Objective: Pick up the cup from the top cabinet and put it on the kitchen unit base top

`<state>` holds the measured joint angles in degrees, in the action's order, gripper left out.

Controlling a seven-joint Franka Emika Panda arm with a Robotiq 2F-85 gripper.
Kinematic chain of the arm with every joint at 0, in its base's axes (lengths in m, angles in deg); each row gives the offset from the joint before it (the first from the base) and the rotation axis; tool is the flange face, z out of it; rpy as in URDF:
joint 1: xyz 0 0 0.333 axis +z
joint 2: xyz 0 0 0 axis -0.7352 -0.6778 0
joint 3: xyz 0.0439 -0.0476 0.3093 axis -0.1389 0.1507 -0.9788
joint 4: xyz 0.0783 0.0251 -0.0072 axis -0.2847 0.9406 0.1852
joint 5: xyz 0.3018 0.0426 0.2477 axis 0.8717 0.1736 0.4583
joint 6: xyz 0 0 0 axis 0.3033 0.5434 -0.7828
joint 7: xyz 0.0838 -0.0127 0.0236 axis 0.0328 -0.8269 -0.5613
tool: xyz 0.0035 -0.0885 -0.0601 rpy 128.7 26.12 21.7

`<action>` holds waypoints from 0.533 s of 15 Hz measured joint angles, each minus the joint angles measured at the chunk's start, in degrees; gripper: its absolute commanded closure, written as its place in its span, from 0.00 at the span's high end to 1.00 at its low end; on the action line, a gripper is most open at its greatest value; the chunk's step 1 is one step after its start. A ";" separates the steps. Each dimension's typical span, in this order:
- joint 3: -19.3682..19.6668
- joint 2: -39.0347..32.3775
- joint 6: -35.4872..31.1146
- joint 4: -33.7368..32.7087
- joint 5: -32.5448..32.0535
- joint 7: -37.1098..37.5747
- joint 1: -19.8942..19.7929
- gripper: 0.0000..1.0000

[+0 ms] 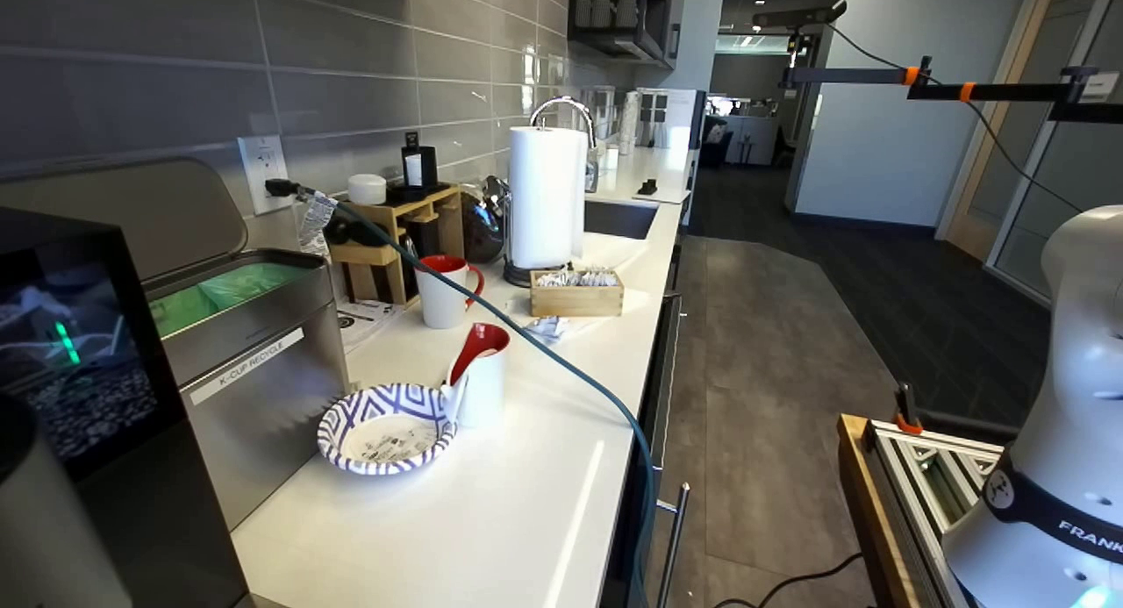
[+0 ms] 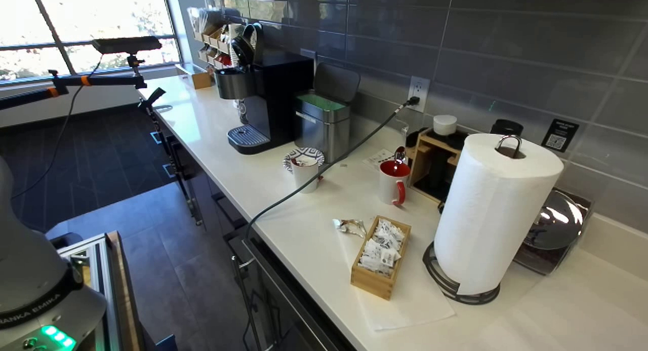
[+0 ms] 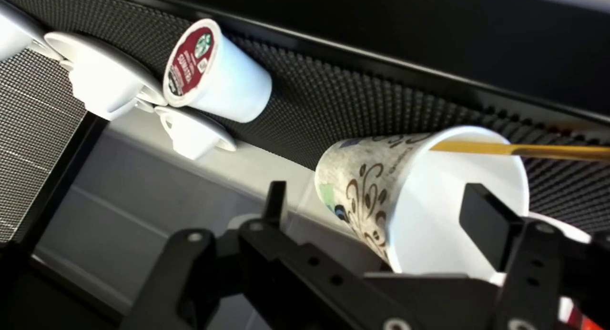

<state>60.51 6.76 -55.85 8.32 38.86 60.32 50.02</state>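
The cup (image 3: pixel 367 187), white inside with brown swirl marks on its side, is beside a dark mesh shelf (image 3: pixel 305 115) in the wrist view. Its mouth faces the camera, and a yellow stick crosses its rim. My gripper (image 3: pixel 381 213) is open. One finger is left of the cup with a gap. The other overlaps the cup's mouth; I cannot tell whether it is inside or in front. The kitchen unit base top (image 1: pixel 526 520) is a long white counter in both exterior views (image 2: pixel 324 260). The cup and gripper are out of both exterior views.
A coffee pod (image 3: pixel 238 82) and white cups with saucers (image 3: pixel 109 77) are near the cup. On the counter are a patterned bowl (image 1: pixel 386 428), a white cup with a red utensil (image 1: pixel 482 389), a red-handled mug (image 2: pixel 392 184) and a paper towel roll (image 2: pixel 491 214). A cable (image 1: pixel 570 367) crosses it.
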 measured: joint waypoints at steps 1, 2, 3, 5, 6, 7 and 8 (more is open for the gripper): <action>0.00 -0.34 0.00 -0.65 -0.75 1.32 0.06 0.53; 0.00 -0.67 0.00 -1.17 -1.44 2.53 0.09 0.44; 0.00 -1.01 0.00 -1.63 -2.14 3.70 0.11 0.37; 0.00 -1.72 0.00 -2.34 -3.23 5.59 0.14 0.21; 0.00 -2.08 0.00 -2.52 -3.67 6.32 0.18 0.15; 0.00 -2.37 0.00 -2.55 -4.09 6.91 0.25 0.06; 0.00 -2.63 0.00 -2.55 -4.38 7.40 0.35 0.01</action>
<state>60.52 4.13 -55.85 5.77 34.49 67.72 50.37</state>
